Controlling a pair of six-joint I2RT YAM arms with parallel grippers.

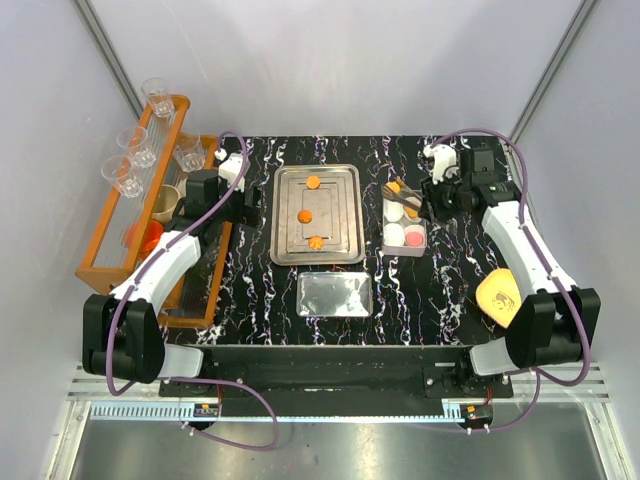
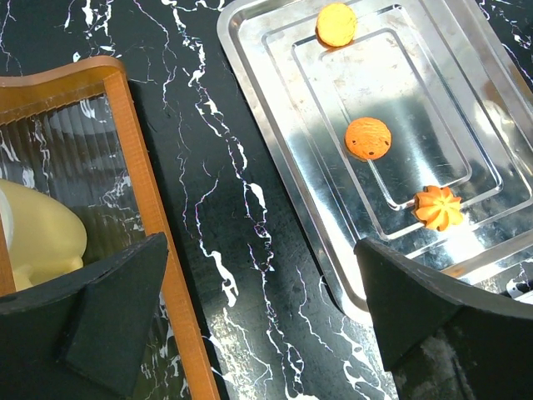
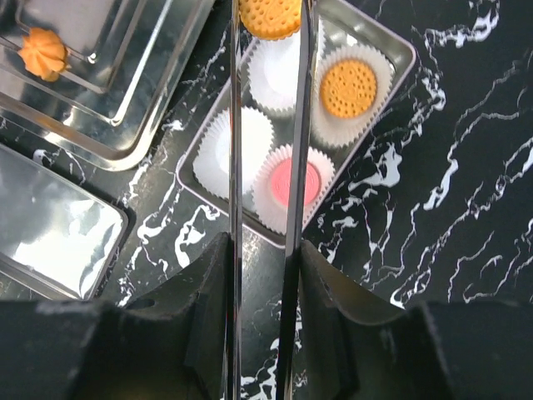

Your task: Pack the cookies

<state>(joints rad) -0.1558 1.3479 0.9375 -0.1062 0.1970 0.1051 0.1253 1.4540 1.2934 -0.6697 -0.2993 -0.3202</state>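
Looking down on the black marble table point(image 1: 250, 290), I have the big steel tray point(image 1: 338, 205) in the middle with three cookies lying on it. The small tin point(image 3: 401, 62) of paper cups sits just to its right, and the tin's lid point(image 1: 334, 295) lies just on the near side of the tray. My right gripper point(image 3: 262, 258) is clamped on a pair of metal tongs point(image 3: 236, 167), whose tips pinch one round orange cookie point(image 3: 269, 17) over the far end of the tin. The left gripper point(image 2: 260, 246) hangs with fingers apart and nothing between them, left of the tray beside the wooden rack point(image 2: 133, 142). My worry is the pinch: the blades are thin and smooth and hold the cookie only by its edges. I judge it could twist out and land on a filled cup or the table, or crack if squeezed harder. The cookies are small flat discs with dotted faces. One orange point(image 3: 348, 87) and one pink point(image 3: 293, 182) sit in cups and two cups point(image 3: 241, 150) are empty. On the tray lie two round ones point(image 2: 368, 137) and a ridged flower-shaped one point(image 2: 438, 207).
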